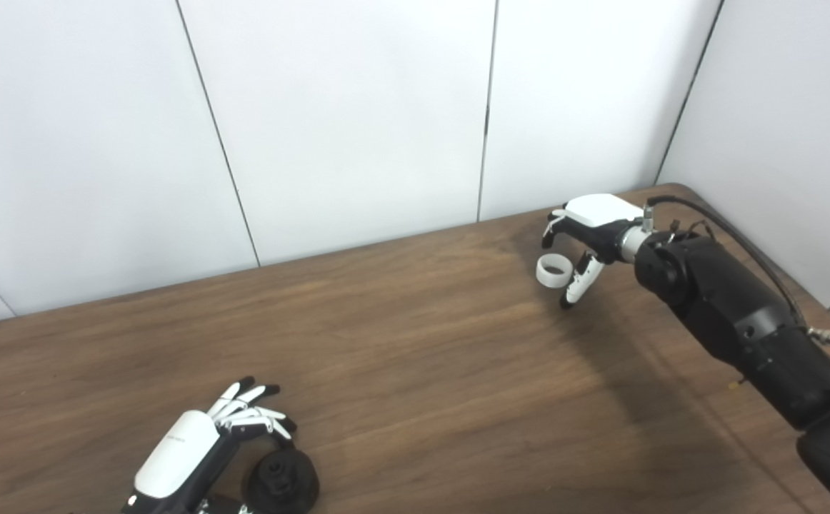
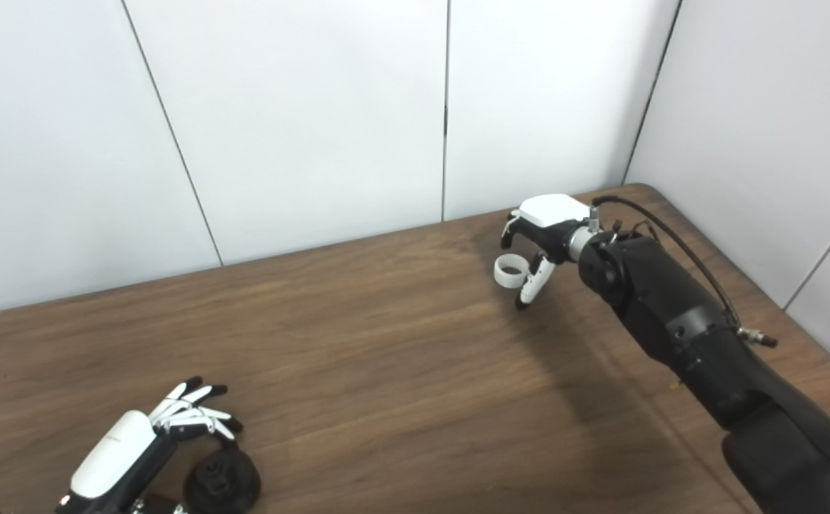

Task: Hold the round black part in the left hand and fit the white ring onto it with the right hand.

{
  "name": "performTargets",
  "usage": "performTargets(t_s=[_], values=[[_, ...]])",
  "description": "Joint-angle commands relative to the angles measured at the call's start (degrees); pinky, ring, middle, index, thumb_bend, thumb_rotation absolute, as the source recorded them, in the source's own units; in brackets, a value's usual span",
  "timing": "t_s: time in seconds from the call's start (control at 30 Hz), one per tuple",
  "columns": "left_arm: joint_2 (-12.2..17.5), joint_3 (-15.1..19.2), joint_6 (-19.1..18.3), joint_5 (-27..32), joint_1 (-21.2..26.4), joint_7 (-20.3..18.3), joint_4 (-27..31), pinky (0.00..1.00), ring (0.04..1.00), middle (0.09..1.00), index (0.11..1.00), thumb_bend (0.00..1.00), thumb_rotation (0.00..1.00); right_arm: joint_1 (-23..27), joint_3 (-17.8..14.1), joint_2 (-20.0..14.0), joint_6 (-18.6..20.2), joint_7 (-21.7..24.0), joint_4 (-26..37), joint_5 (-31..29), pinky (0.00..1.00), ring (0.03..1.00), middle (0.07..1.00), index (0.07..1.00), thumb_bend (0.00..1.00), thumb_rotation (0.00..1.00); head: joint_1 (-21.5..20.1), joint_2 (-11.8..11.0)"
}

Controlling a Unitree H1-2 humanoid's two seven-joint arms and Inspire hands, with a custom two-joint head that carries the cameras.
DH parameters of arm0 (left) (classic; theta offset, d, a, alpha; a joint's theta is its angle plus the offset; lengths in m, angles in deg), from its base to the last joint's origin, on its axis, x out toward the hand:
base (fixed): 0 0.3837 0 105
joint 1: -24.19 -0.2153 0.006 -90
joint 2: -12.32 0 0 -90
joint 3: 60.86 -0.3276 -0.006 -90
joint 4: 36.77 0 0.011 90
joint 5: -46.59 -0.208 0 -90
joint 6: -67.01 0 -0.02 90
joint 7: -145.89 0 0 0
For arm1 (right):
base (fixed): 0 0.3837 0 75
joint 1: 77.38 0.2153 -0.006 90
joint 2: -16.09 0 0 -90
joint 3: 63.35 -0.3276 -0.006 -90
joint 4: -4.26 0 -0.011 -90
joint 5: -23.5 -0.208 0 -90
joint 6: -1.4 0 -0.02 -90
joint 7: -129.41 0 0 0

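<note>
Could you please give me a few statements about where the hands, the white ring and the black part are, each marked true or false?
1. The white ring lies near the far right of the table, beside the right hand. True.
2. The ring is already fitted onto the round black part. False: the two are far apart, the black part at the near left edge.
3. The left hand is next to the black part, its fingers spread. True.
4. The right hand has lifted the ring high over the table's middle. False: hand and ring are low at the far right; whether the ring is gripped is unclear.
5. The table is white plastic. False: it is brown wood grain.
</note>
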Motion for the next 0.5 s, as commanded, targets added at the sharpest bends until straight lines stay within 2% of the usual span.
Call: performTargets(t_s=[0.0,0.47], values=[[0.7,0.7,0.5,-0.1,0.1,-0.2,1.4,1.00,0.915,0.697,0.482,0.52,0.06,1.9,-0.6,-1.9,-0.3,-1.3,1.4,0.1,1.00,1.000,0.946,0.743,0.88,0.31,0.0,0.1],[0.9,1.2,0.4,0.5,-0.2,-0.8,1.8,1.00,0.918,0.697,0.482,0.52,0.06,1.1,-0.6,-2.1,-1.0,-1.3,1.6,-0.1,1.00,1.000,0.946,0.738,0.89,0.31,-0.1,0.3]])
